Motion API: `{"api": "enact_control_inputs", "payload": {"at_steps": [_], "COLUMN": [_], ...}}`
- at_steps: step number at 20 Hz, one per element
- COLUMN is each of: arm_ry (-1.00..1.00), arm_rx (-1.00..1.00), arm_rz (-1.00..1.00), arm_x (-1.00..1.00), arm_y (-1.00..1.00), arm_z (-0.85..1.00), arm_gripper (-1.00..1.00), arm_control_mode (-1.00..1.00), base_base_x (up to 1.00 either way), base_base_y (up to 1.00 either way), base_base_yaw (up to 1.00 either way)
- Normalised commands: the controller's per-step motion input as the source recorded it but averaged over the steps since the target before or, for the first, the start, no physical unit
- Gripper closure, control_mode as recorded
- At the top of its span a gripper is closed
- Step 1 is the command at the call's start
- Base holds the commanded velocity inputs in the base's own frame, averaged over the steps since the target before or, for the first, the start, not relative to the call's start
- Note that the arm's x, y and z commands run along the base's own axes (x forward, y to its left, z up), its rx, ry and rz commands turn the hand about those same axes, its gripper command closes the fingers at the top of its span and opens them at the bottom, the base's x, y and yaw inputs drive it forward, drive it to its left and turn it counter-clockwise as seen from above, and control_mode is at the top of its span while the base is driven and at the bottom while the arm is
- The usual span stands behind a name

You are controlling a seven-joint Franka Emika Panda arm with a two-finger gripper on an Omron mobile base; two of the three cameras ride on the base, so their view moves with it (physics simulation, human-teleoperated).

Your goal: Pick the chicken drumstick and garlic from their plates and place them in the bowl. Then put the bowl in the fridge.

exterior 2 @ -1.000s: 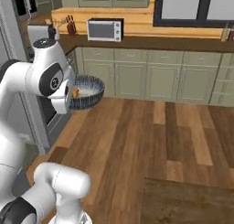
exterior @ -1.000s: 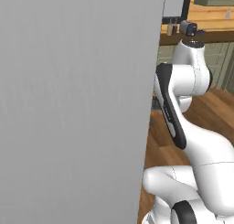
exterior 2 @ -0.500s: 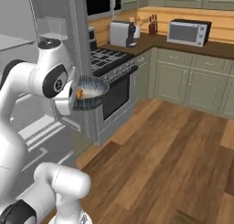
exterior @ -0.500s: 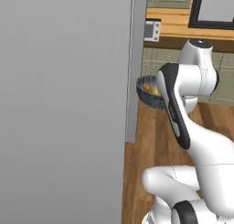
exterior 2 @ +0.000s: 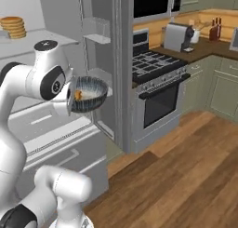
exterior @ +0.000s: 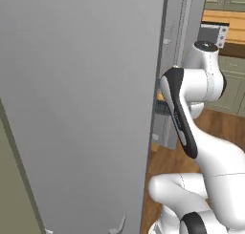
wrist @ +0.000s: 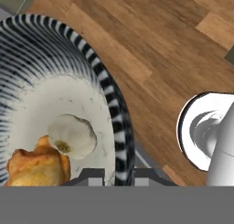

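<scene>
The bowl (exterior 2: 91, 93), ribbed dark blue-grey outside, hangs in the air in front of the open fridge (exterior 2: 51, 129). My gripper (exterior 2: 69, 100) is shut on its rim at the side nearest my arm. In the hand view the bowl (wrist: 59, 72) shows its pale inside, where the white garlic (wrist: 73, 135) lies against the golden-brown chicken drumstick (wrist: 36, 167). My gripper (wrist: 119, 175) has the striped rim pinched between its two fingertips. The plates are out of view.
The fridge's open grey door (exterior: 81, 85) stands close on the left of my arm. Inside are white shelves with a stack of pancakes (exterior 2: 12, 27) and pull-out drawers. A stove with an oven (exterior 2: 158, 78) stands right of the fridge, above a wooden floor (exterior 2: 186, 176).
The base has turned, so the right base view swung from the cabinets and microwave to the stove and the open fridge. The bowl stays in my shut gripper.
</scene>
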Motion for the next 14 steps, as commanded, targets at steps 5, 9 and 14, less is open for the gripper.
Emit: {"api": "enact_control_inputs", "payload": {"at_steps": [5,9,14], "arm_ry": [0.00,0.00,0.00], "arm_rx": [0.00,0.00,0.00], "arm_rz": [0.00,0.00,0.00], "arm_x": [0.00,0.00,0.00], "arm_y": [0.00,0.00,0.00], "arm_z": [0.00,0.00,0.00], "arm_gripper": [1.00,1.00,1.00], "arm_control_mode": [1.00,1.00,1.00], "base_base_x": [0.64,0.16,0.00], "base_base_y": [-0.39,0.16,0.11], "base_base_yaw": [0.21,0.44,0.64]}}
